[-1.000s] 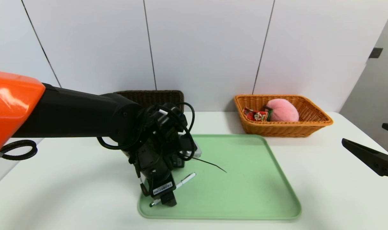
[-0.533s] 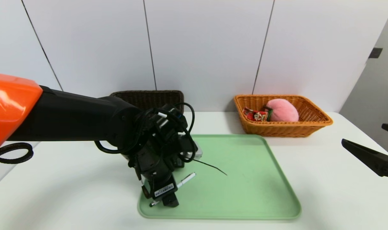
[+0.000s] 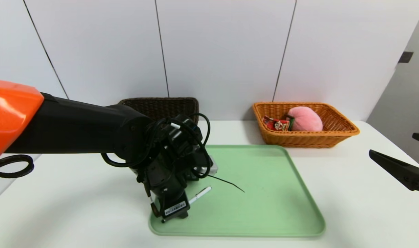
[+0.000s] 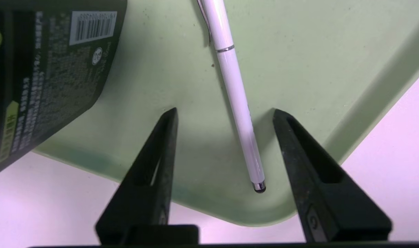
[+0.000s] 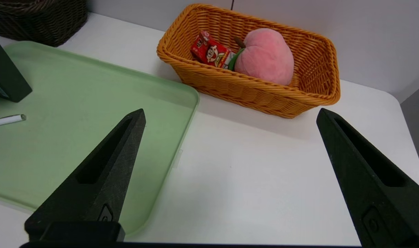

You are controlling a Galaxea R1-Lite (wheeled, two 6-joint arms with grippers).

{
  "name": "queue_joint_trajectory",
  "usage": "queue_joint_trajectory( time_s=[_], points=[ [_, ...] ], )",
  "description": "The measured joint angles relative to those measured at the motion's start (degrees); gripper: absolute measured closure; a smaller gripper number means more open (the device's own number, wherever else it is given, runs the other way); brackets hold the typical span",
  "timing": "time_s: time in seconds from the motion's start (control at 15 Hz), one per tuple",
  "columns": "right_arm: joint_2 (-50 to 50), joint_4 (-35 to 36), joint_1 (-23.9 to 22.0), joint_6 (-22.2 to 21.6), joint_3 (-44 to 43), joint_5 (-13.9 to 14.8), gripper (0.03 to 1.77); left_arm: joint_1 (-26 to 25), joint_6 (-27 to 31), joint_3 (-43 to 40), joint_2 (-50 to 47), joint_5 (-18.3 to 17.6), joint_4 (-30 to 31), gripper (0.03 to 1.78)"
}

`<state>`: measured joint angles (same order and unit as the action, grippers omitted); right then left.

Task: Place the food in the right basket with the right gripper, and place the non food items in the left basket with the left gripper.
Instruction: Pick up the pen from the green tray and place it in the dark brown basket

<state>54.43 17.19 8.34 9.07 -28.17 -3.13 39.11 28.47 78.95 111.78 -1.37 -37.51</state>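
Low at the lower left of the head view, the left gripper (image 3: 176,215) hangs over the near-left corner of the green tray (image 3: 271,206), its fingers spread apart with the white pen (image 3: 199,194) lying between them. From the left wrist view, the pen (image 4: 235,93) rests flat on the tray (image 4: 154,86), its dark tip near the rounded corner, passing between the two black fingers (image 4: 150,165) and closer to one of them; neither finger touches it. A black box (image 4: 40,69) with a barcode label stands on the tray just beside the gripper. Behind the left arm, at the centre left of the head view, sits the dark brown basket (image 3: 161,105). At the upper right, the orange basket (image 3: 337,134) holds a pink plush peach (image 3: 304,119) and a red snack packet (image 3: 275,123). Parked at the far right edge, the right gripper (image 3: 407,160) hovers above the white table (image 3: 361,193) with its fingers wide apart and nothing between them.
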Motion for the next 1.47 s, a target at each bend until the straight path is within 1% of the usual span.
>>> queue_joint_trajectory(
  time_s=[0.13, 0.2, 0.27, 0.8, 1.13, 1.2, 1.33, 1.47],
  points=[
    [-0.1, 0.0, 0.0, 0.1, -0.3, 0.0, 0.09, 0.0, 0.0, -0.1, -0.4, 0.2, -0.1, 1.05],
    [-0.1, 0.0, 0.1, 0.0, -0.4, 0.0, 0.09, -0.1, 0.0, -0.1, -0.5, 0.2, -0.1, 1.47],
    [-0.1, 0.0, 0.2, 0.0, -0.5, 0.0, 0.09, -0.2, -0.1, -0.1, -0.7, 0.2, -0.1, 1.74],
    [-0.4, 0.0, 0.3, -0.1, -0.4, 0.1, 0.09, -0.3, -0.6, 0.0, -2.6, -0.3, 0.2, 1.74],
    [-0.4, 0.0, 0.3, 0.0, -0.2, 0.0, 0.09, -0.5, -1.8, 1.4, -9.5, -3.0, 0.7, 1.74],
    [-0.4, 0.0, 0.3, 0.0, -0.2, 0.0, 0.09, -0.6, -2.6, 2.3, -11.0, -3.9, 1.4, 1.74],
    [-0.2, 0.0, 0.3, -0.1, 0.0, 0.0, 0.09, -1.0, -7.2, 4.3, -13.7, -6.1, 4.5, 1.74],
    [0.2, 0.0, 0.3, 0.4, -0.7, 0.0, 0.09, -2.4, -12.0, 5.2, -15.6, -6.6, 10.9, 1.74]
  ],
)
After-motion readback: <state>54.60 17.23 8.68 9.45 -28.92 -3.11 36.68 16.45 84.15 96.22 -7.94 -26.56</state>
